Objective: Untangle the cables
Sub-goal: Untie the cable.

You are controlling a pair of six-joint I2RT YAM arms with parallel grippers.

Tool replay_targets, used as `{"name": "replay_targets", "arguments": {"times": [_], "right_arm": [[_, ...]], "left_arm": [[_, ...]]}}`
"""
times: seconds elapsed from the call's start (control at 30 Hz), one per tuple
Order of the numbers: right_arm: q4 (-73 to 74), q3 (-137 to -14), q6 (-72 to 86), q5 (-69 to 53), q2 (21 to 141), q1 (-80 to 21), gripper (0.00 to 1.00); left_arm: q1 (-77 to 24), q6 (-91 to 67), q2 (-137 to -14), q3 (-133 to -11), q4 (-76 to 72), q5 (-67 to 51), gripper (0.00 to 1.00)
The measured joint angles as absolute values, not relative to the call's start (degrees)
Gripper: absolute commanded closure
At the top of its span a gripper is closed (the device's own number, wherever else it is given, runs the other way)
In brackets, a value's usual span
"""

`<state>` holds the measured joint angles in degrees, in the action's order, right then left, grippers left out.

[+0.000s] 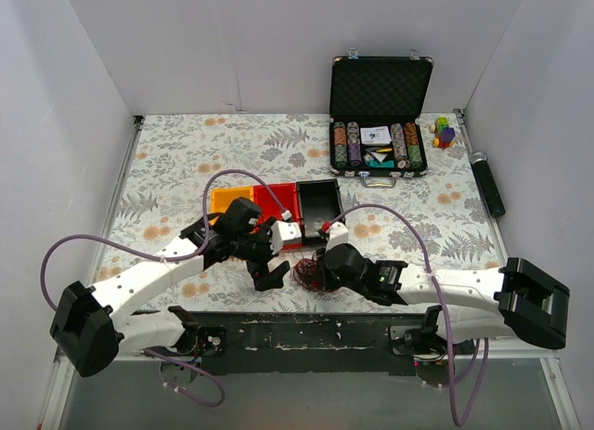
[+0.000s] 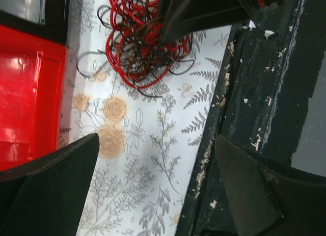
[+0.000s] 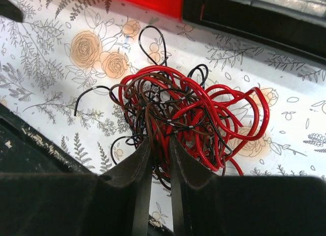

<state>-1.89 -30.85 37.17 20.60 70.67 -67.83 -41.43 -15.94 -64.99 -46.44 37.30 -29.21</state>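
Cables (image 3: 188, 119): tangled heap on the table (image 3: 61, 93), near edge.
My right end effector (image 3: 159, 147): pinched narrow on several strands.
My left end effector (image 2: 157, 141): wide open, empty.
Risk: lifting may drag the whole knot, tightening it.

One left end effector (image 1: 267, 259), one right end effector (image 3: 159, 144). One tangle of cables (image 3: 188, 119) at the right's tips, perhaps three colours. Beyond it, three: orange bin (image 1: 230, 201), red bin (image 1: 275, 200), black bin (image 1: 318, 201).
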Motion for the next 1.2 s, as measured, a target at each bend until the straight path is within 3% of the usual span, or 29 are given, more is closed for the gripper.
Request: {"name": "replay_targets", "arguments": {"times": [0.17,0.53,0.77,1.0,1.13,1.2], "right_arm": [[-1.80,-29.89,38.70,20.62,68.95,-68.86,0.75],[-1.83,-29.34,38.87,20.53,67.13,-68.90,0.78],[-1.83,-29.23,38.76,20.08,66.78,-69.04,0.79],[-1.80,-29.23,38.74,19.53,66.78,-69.04,0.80],[-1.67,-29.23,38.76,19.68,66.78,-69.04,0.82],[-1.48,-29.23,38.79,19.84,66.76,-69.04,0.82]], "left_arm": [[-44.60,-14.83,-67.68,-45.71,32.14,-27.73,0.02],[-49.47,-10.83,-73.71,-43.57,22.85,-22.28,0.16],[-49.47,-9.37,-75.07,-43.51,19.07,-20.62,0.38],[-49.71,-8.73,-76.18,-43.53,18.70,-21.47,0.69],[-50.04,-7.46,-76.64,-43.53,21.15,-21.89,1.00],[-50.06,-7.05,-76.64,-43.53,21.74,-21.85,1.00]]}}
